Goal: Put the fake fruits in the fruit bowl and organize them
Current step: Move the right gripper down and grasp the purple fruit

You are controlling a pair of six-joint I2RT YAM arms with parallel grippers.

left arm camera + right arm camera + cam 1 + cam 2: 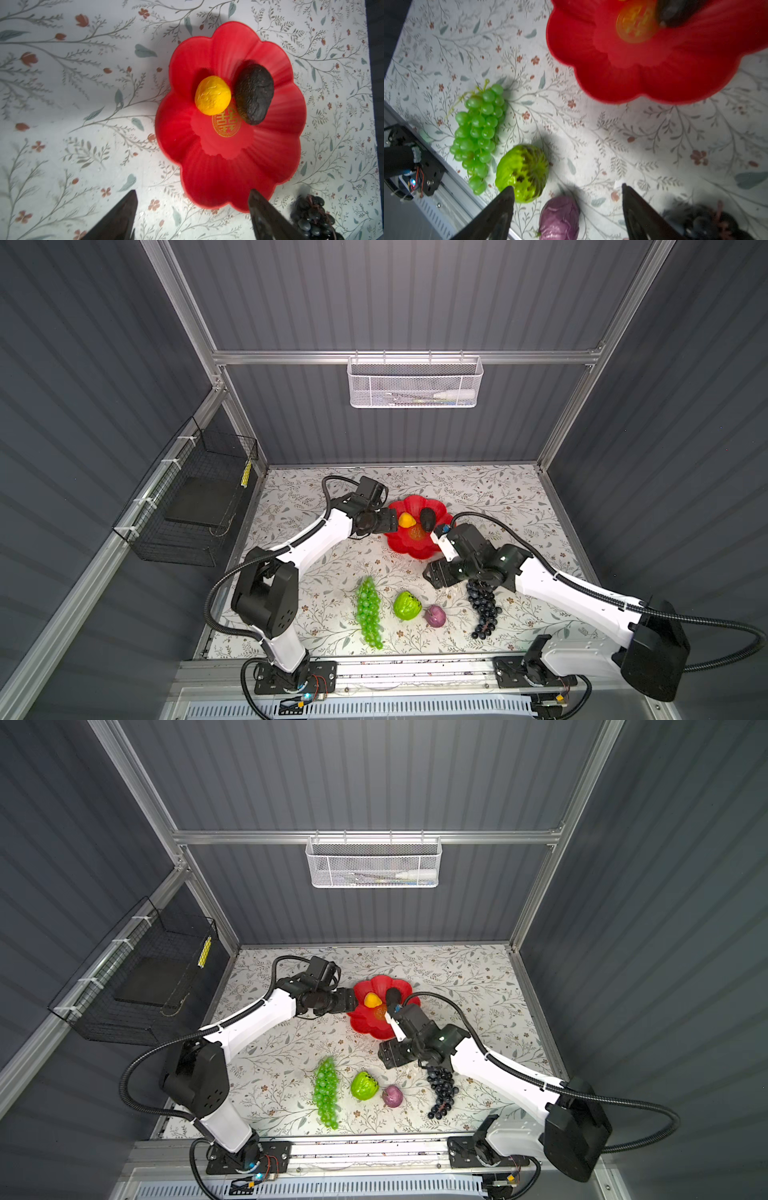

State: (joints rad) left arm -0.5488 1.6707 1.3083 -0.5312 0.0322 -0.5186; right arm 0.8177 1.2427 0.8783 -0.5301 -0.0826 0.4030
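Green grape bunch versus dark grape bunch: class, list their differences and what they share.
The green grape bunch is bright green, the dark grape bunch blue-black. The green grape bunch lies uncovered; the dark grape bunch has its far end under the right arm. Both lie on the table, outside the fruit bowl.

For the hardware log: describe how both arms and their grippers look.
Both arms match: the left arm and right arm have glossy white shells with black joint housings. A black ribbed conduit loops along each. The left gripper and right gripper end in dark, tapered, pointed fingers. No markings are legible.
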